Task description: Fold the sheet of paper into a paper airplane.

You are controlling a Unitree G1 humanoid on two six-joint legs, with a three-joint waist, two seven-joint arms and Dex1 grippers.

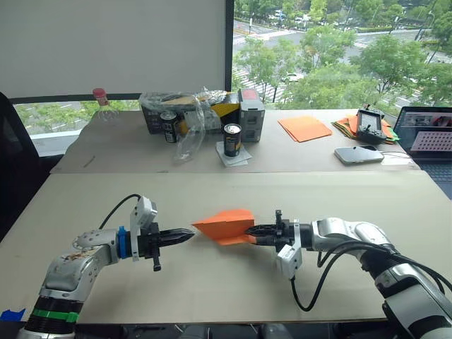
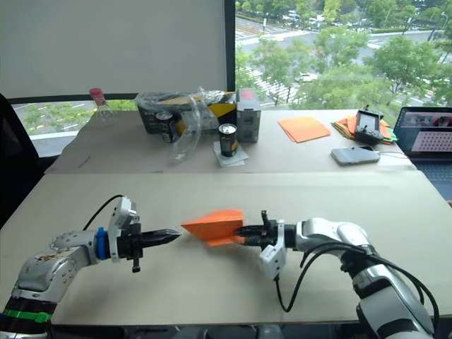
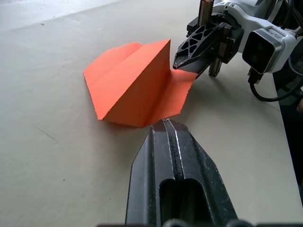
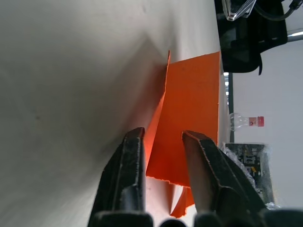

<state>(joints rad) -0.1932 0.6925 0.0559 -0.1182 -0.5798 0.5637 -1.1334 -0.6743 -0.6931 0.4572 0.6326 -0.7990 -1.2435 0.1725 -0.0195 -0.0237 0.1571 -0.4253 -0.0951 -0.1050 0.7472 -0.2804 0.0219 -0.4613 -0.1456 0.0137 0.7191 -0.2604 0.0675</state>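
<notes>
The right gripper (image 4: 161, 137) has its two black fingers cut off by the picture's edge in its own wrist view, and they cover the near corner of the folded orange paper (image 4: 191, 104), so what the fingertips meet there cannot be told. Beyond that gripper, the dark objects past the paper's far end are cropped and too blurred to name. In the left wrist view, the left gripper (image 3: 166, 122) hides the table just behind its tips, and its base runs off the edge. Far beyond both grippers, the laptop (image 1: 432, 138) is cut by the frame, and its screen is too small to read.
</notes>
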